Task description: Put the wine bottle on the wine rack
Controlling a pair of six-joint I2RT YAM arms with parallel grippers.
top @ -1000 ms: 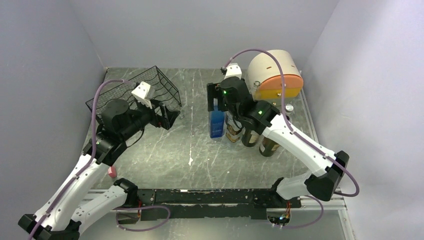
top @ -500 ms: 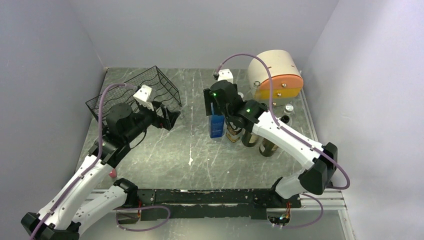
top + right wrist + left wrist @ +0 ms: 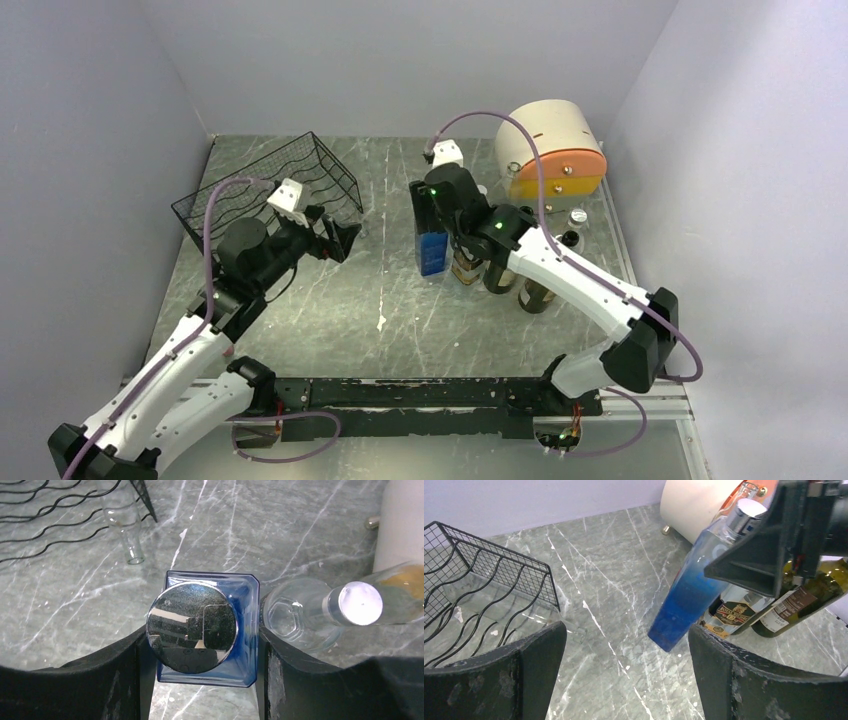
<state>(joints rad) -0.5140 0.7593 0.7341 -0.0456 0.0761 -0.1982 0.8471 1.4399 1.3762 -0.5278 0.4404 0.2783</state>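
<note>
A blue square bottle (image 3: 433, 250) (image 3: 681, 607) with a chrome cap (image 3: 191, 627) stands upright at the left end of a cluster of bottles. My right gripper (image 3: 431, 213) (image 3: 203, 647) comes down over its top, and both fingers press the glass sides just under the cap. A dark green wine bottle (image 3: 811, 592) (image 3: 500, 272) stands in the same cluster. The black wire wine rack (image 3: 270, 185) (image 3: 479, 590) (image 3: 45, 515) sits at the back left. Beside it, my left gripper (image 3: 338, 236) (image 3: 626, 629) hovers open and empty, facing the bottles.
A clear glass bottle (image 3: 129, 537) (image 3: 541, 617) lies at the rack's edge, neck outward. A clear bottle with a silver cap (image 3: 312, 612), a whisky bottle (image 3: 734, 612) and another dark bottle (image 3: 540, 292) crowd the blue one. A cream-and-orange drum box (image 3: 552, 148) stands behind.
My right gripper came down over the blue bottle and its fingers closed in onto the bottle's sides. The left arm drifted slightly forward, still open.
</note>
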